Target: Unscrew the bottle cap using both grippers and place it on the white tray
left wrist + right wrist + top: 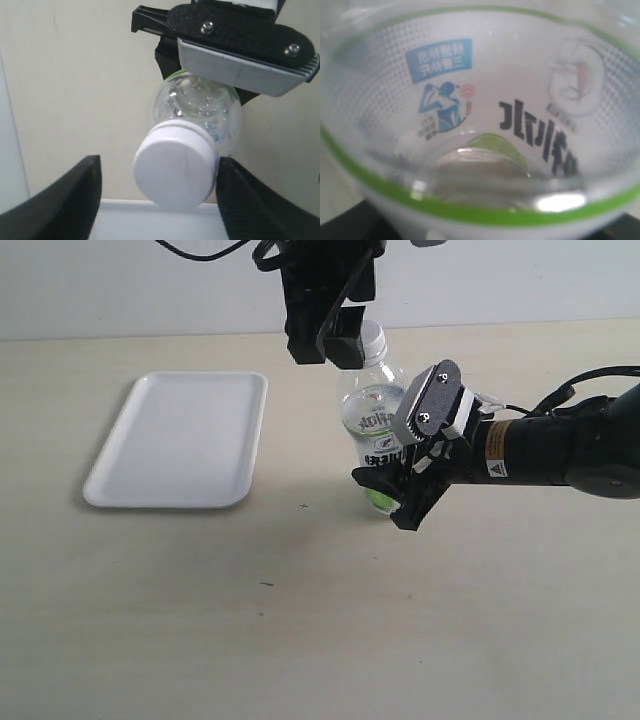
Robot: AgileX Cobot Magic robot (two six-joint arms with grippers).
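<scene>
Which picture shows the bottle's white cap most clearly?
The left wrist view: the bottle cap sits large and unobstructed. The exterior view shows it small, partly hidden. The right wrist view misses it.
</scene>
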